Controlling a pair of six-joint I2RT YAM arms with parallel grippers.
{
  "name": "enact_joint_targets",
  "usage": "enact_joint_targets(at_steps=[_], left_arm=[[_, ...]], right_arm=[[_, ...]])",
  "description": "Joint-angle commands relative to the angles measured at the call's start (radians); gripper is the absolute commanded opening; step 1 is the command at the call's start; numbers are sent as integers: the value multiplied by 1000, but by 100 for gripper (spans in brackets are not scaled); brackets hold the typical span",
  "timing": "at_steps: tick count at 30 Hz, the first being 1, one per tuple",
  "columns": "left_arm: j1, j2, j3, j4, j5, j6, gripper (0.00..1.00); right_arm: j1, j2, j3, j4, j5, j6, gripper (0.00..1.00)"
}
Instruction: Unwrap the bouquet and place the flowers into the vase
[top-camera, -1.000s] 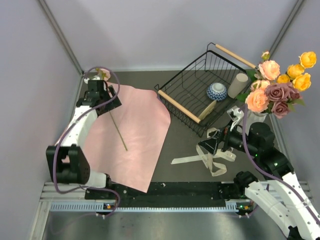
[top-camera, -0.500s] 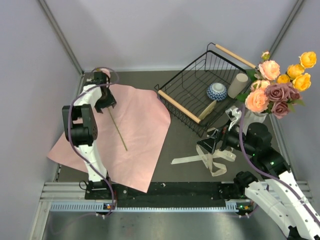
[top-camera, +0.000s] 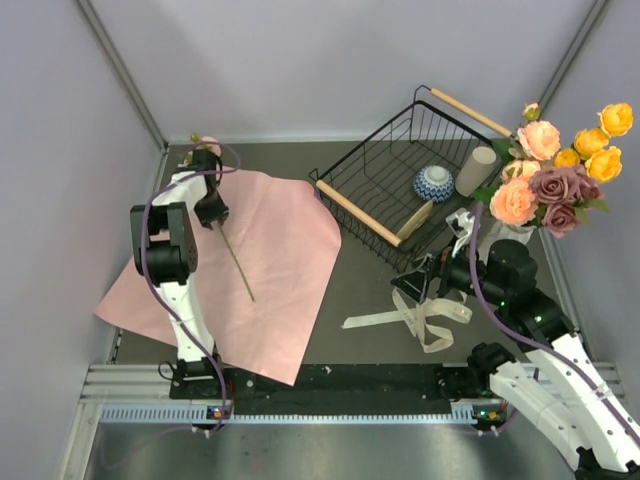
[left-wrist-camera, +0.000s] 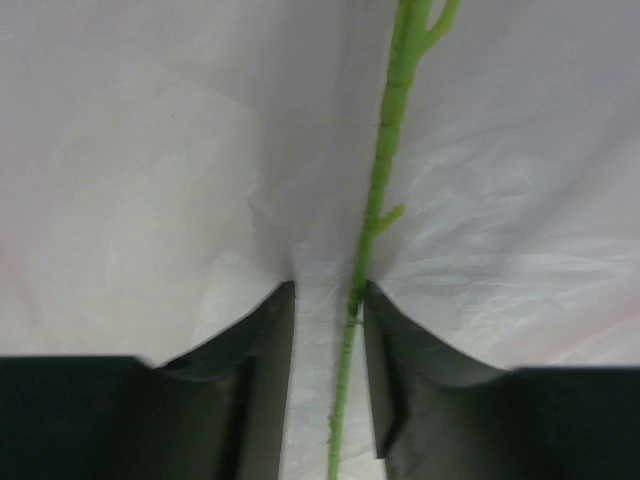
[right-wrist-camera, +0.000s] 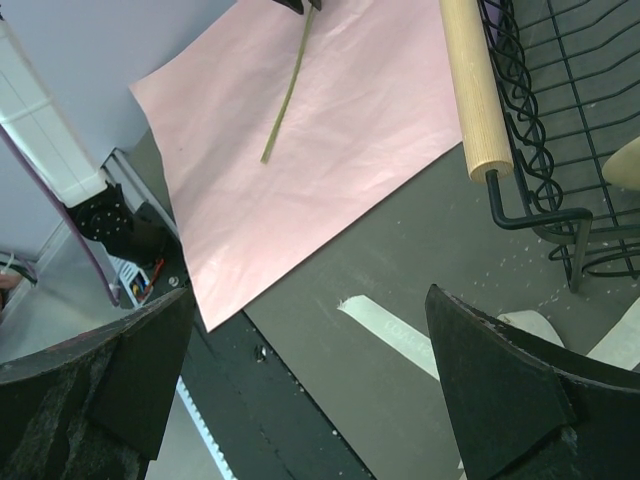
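Left hand (top-camera: 212, 210): reaches to the far-left part of the table (top-camera: 365, 285), down on the pink sheet, with jaws a little apart and nothing clamped.
Left fingers (left-wrist-camera: 250, 400): flank the green stem, one against it, a thin gap at the other.
Stem (top-camera: 236, 265): lies flat on the sheet, runs from between the left fingers toward the near side, with its free end well clear of the hand.
Bloom (top-camera: 207, 146): pale pink, just beyond the left hand at the stem's far end, partly hidden by the arm.
Wrapping paper (top-camera: 285, 250): lies unrolled and flat over the left half of the table, under stem and hand.
Right hand (right-wrist-camera: 310, 300): hovers spread wide above the table, holds nothing, close to the basket's near corner.
Ribbon (top-camera: 420, 318): cream, loose on the table, just below the right hand.
Vase (top-camera: 512, 236): white, at the far right beside the basket, mostly hidden behind the right arm, well apart from the stem.
Flowers (top-camera: 550, 170): peach, mauve and yellow blooms, upright in the vase.
Basket (top-camera: 395, 185): black wire with wooden handles, between paper and vase, with a blue-and-white bowl (top-camera: 434, 183) inside and a cream cup (top-camera: 476, 170) at its right side.
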Motion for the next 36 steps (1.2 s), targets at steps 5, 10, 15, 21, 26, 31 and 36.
enact_joint_targets(at_steps=[5, 10, 15, 21, 26, 31, 36], left_arm=[[-38, -15, 41, 24, -94, 38, 9], [-67, -111, 35, 13, -151, 51, 0], [-150, -324, -41, 76, -47, 90, 0], [-170, -608, -217, 297, 368, 154, 0], [-210, -760, -362, 628, 853, 112, 0], [-343, -788, -368, 739, 1121, 78, 0], [-451, -829, -393, 801, 1161, 59, 0]], right_arm=[[-10, -29, -15, 59, -6, 2, 99], [-10, -24, -17, 60, 14, 24, 99], [-7, 36, 44, 62, -4, 24, 99], [35, 149, 136, 103, -3, 18, 99], [137, 275, 218, 155, 103, 11, 98], [208, 381, 336, 209, 210, 19, 95], [224, 447, 434, 287, 301, 18, 87]])
